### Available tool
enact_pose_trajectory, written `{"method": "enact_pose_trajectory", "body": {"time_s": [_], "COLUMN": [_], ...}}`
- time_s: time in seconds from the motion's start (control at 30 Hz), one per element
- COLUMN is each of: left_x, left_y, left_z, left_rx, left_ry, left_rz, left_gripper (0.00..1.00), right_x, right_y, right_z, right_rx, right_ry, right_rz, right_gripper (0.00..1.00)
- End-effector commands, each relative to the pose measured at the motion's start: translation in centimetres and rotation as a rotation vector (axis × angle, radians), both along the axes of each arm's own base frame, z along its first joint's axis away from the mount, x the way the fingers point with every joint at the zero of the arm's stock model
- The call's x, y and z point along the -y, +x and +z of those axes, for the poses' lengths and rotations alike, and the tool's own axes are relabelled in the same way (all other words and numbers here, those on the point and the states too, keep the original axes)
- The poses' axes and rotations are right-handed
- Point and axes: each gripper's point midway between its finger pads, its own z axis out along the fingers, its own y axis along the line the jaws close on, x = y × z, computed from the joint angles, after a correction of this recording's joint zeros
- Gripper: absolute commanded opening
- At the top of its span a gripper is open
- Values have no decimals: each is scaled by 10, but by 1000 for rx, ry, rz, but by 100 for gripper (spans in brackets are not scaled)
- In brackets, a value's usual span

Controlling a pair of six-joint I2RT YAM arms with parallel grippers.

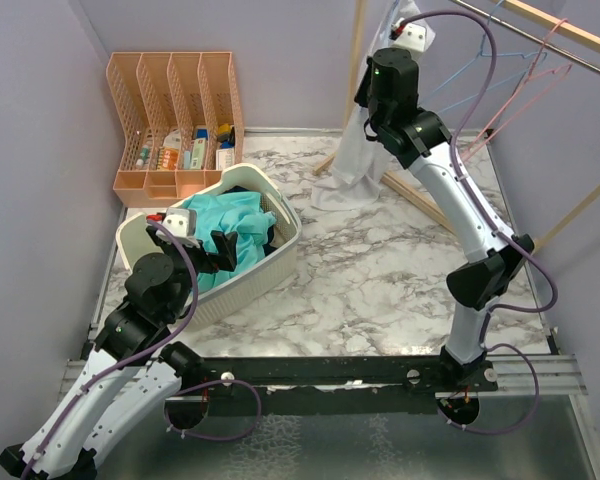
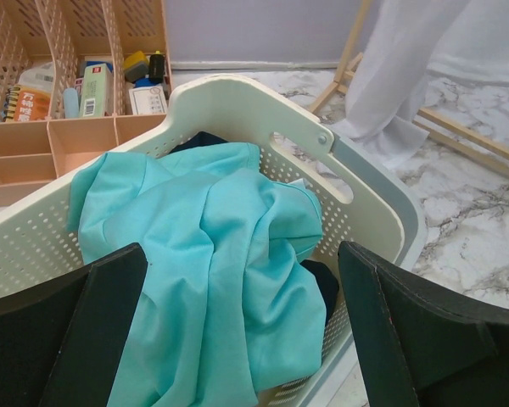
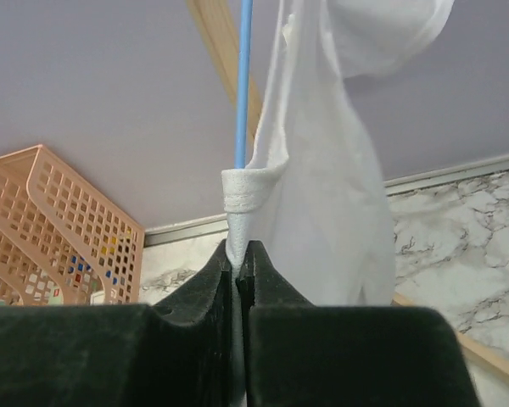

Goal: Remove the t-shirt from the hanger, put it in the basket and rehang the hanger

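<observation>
Right hand (image 3: 239,264): pinched shut on t-shirt (image 3: 322,186) edge.
Hanger (image 3: 243,85): blue arm just above the fingertips.
Advice: draw the fabric slowly off that arm.
Left hand (image 2: 242,326): wide, idle.

Lilac walls (image 1: 280,60) all round, marble tabletop (image 1: 380,270) underneath, peach organiser (image 1: 175,100) at ten o'clock, wooden rack (image 1: 580,35) at one.

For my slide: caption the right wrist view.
Right jaws pinch the white t-shirt under the blue hanger.

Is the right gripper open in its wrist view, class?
No, the right gripper has its jaws pinched shut on a rolled edge of the white t-shirt, just below the blue hanger.
</observation>
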Motion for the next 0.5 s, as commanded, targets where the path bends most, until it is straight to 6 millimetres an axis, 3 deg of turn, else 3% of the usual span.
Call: {"method": "enact_pose_trajectory", "body": {"time_s": [0.0,0.3,0.47], "left_x": [2,6,7], "left_y": [0,2,2], "left_z": [-2,-5,-6], "left_rx": [1,-11,-14], "left_ry": [9,18,18], "left_rz": [-15,-26,-30], "left_gripper": [98,98,97], "right_x": [19,51,57], "right_y": [-14,-43,-64], "right_z": [45,100,111], "right_rx": [120,251,249], "right_ry": [18,-12,0], "right_rz": [-53,-112,-75], "right_gripper": [1,1,1]}}
